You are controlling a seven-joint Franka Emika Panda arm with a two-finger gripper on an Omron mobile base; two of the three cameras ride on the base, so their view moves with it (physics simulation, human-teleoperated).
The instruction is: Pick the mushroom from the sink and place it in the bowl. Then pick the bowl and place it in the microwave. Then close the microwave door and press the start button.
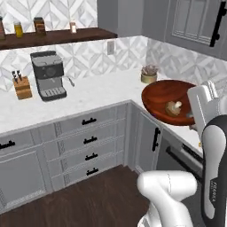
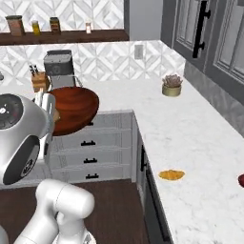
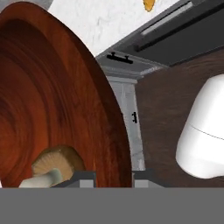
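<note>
The claw (image 3: 113, 177) grips the rim of the bowl (image 1: 166, 99), carrying it above the floor, off the counter (image 2: 190, 143) edge, tilted so the mushroom (image 1: 173, 107) inside rests near the gripped rim.

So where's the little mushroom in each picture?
Left base view: the mushroom lies inside the bowl, right of centre, beside the arm.
Right base view: the mushroom can't be made out; the bowl shows its inside at the left.
Hand view: the mushroom sits at the bottom left, inside the bowl, whose rim the hand grips.
Shared landmark: the bowl.
</note>
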